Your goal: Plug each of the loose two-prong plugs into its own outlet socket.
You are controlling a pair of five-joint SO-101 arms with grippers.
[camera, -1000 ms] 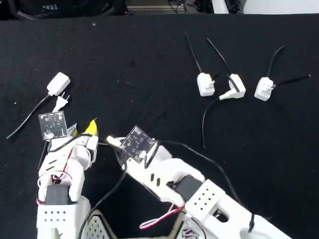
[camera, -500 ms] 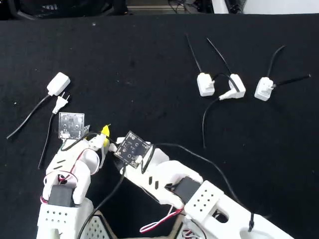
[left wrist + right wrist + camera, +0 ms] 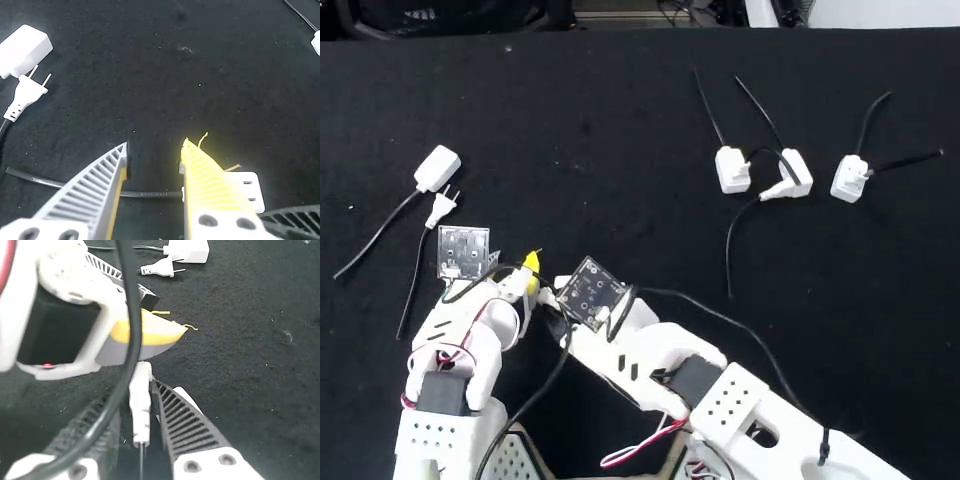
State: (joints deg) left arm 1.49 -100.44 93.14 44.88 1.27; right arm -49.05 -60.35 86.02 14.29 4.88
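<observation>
Since a second ago the left arm has swung its wrist from 12 toward 1 o'clock, and in the last half-second the right wrist has nudged slightly toward 1 o'clock.

Between 8 and 9 o'clock in the high view, my left gripper (image 3: 155, 145) hangs with its grey and yellow fingers spread apart, nothing between them but a thin black cord (image 3: 75, 186) lying across the cloth; the print on that cord is too small for me to read. Just beside it, my right gripper (image 3: 140, 390) is clamped on a white plug (image 3: 141, 405). The plug's long axis runs along the fingers and aims at about 9 o'clock, its tip close under the yellow finger.

Everything sits on a black cloth table (image 3: 620, 130).

Farther out at 10 o'clock lies the loose plug (image 3: 441, 207), prongs pointing toward 1 o'clock at a white socket block (image 3: 437, 168) just beyond them.

Between 1 and 2 o'clock stand three white sockets (image 3: 797, 170) in a row, thin black cords trailing from them.

Past the far edge I see dark gear (image 3: 440, 15) and a white panel (image 3: 840, 12).
</observation>
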